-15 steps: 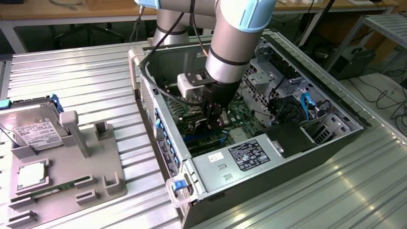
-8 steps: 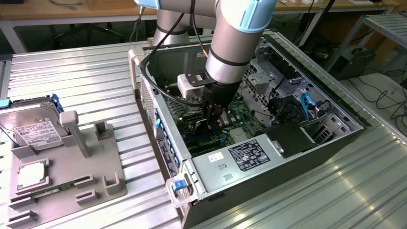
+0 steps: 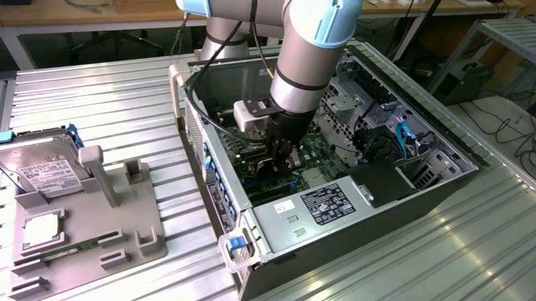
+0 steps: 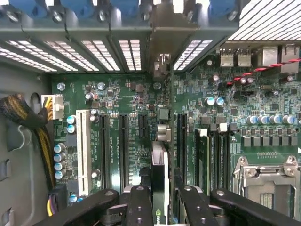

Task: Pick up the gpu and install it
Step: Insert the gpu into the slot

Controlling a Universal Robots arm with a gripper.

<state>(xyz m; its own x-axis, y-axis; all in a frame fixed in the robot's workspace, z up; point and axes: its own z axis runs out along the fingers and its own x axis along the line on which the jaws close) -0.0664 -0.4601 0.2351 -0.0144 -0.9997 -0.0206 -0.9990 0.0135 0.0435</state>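
Fixture: at the exterior view's left, your grey tray (image 3: 155, 241) holds a hard drive (image 3: 42, 172) and a memory stick (image 3: 71, 249).
Gripper: your gripper (image 4: 160, 197) is clamped on the gpu (image 4: 160, 176), edge-on.
Progress: picked up; you hold it over the motherboard (image 4: 141, 127) slots, seating unconfirmed.
Case: the PC case (image 3: 352, 207) lies open.

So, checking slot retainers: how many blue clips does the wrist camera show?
4 blue clips above the slot covers: three one side of the gpu, one the other. More may be hidden.
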